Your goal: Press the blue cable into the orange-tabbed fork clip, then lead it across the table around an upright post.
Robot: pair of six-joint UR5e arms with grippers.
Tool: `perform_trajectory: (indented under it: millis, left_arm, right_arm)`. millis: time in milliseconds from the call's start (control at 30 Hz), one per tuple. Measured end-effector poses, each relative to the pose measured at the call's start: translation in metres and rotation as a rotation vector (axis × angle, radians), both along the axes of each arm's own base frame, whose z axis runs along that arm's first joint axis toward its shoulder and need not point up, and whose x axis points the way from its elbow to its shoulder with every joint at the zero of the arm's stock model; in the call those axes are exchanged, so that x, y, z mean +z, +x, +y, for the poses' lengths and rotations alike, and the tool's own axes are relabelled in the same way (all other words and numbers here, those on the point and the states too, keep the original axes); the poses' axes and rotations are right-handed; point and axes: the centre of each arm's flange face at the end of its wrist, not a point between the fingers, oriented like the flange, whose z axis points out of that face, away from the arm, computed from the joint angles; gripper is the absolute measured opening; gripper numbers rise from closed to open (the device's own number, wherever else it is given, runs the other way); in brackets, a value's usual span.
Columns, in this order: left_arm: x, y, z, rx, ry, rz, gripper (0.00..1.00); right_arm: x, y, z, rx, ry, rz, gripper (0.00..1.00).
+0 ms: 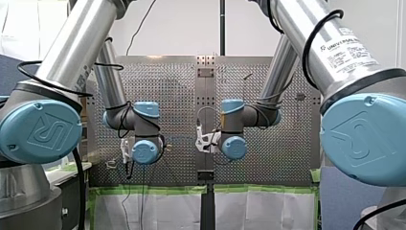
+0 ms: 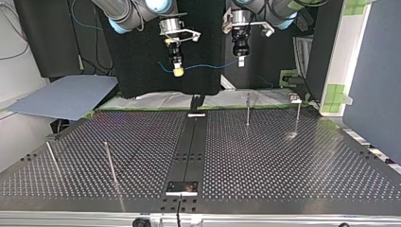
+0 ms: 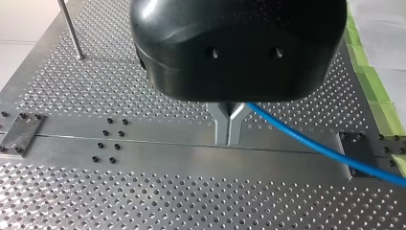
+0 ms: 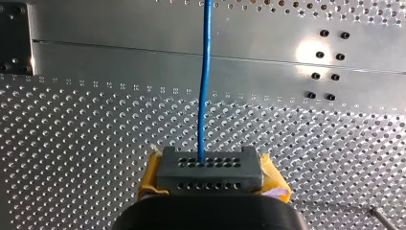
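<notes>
The blue cable [image 2: 208, 66] hangs in a shallow sag between my two grippers, high above the perforated table [image 2: 283, 161]. My left gripper [image 2: 240, 60] is at the top view's right; in the left wrist view its metal fingers [image 3: 229, 141] are pressed together on the cable [image 3: 306, 141], which trails off to one side. My right gripper [image 2: 177, 71], with yellow pads, is at the top view's left. In the right wrist view this gripper [image 4: 209, 165] is shut on the cable [image 4: 205, 86], which runs straight ahead. I cannot make out an orange-tabbed clip.
Thin upright posts stand on the table: two at the top view's far right [image 2: 248, 109] [image 2: 298, 116] and two at its near left [image 2: 110, 163] [image 2: 52, 158]. A dark rail [image 2: 191, 146] runs down the middle. Green-taped sheeting [image 2: 156, 100] lies at the far edge.
</notes>
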Motion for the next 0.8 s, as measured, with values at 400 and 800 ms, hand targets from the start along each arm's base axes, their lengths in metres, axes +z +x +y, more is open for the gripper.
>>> perform_trajectory:
  millis: [400,800]
  left_arm:
    - [-0.02,-0.003,0.004,0.001,0.029,0.046,0.0]
    - [-0.028,-0.006,0.005,0.002,0.041,0.065,0.0]
  right_arm:
    - [-0.024,-0.006,0.0,-0.017,0.041,0.042,0.0]
    - [-0.079,-0.015,0.009,-0.018,0.115,0.118,0.0]
